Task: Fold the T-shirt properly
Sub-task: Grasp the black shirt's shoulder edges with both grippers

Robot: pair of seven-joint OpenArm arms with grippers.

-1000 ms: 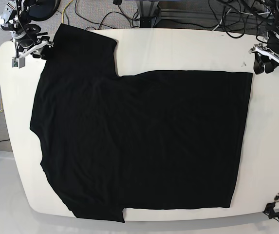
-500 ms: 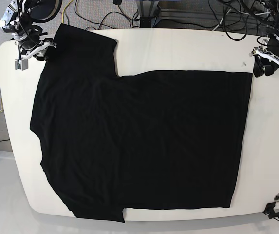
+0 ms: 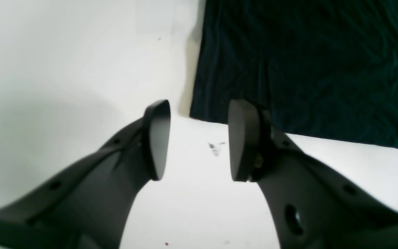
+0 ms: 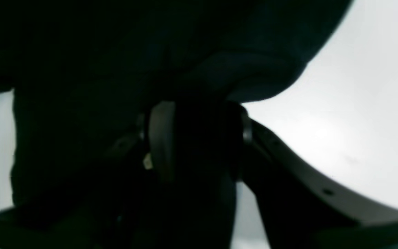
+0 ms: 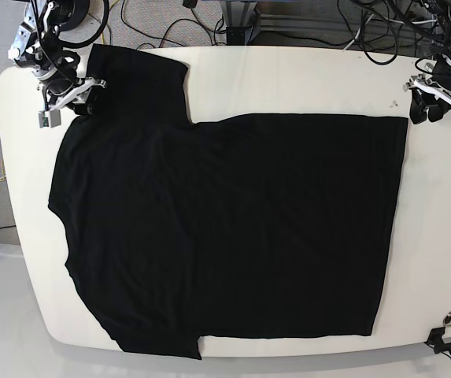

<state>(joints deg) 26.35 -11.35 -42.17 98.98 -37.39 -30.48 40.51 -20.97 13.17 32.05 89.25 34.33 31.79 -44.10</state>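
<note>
My left gripper (image 3: 199, 138) hangs with jaws apart and empty over the white table (image 3: 64, 69), just beside the hem corner of the black T-shirt (image 5: 225, 228). My right gripper (image 4: 195, 141) sits at the sleeve edge, dark cloth between its jaws; whether it grips, I cannot tell. The shirt lies spread flat across the table.

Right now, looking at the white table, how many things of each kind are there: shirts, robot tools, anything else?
T-shirt, black: 1
Robot tools: 2, left tool and right tool
White table: 1
Total: 4
</note>
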